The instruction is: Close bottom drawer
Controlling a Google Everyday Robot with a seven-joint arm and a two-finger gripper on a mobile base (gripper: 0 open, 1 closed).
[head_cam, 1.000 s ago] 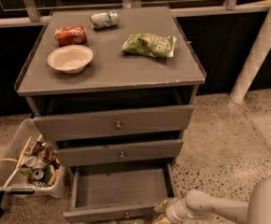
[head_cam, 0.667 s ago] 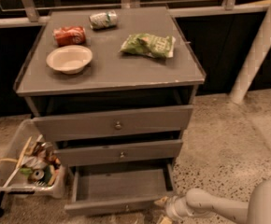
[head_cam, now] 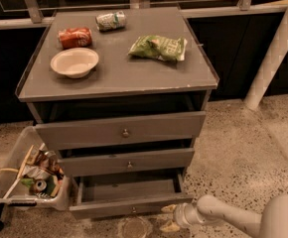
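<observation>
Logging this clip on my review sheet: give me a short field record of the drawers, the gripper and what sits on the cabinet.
bottom drawer: pulled out, tray looks empty
middle drawer: pushed in further than the bottom one
gripper: open, low by the bottom drawer's front corner, contact unclear
cabinet top: white bowl, red can and silver can on their sides, green snack bag
floor: clear bin of litter beside the cabinet
</observation>
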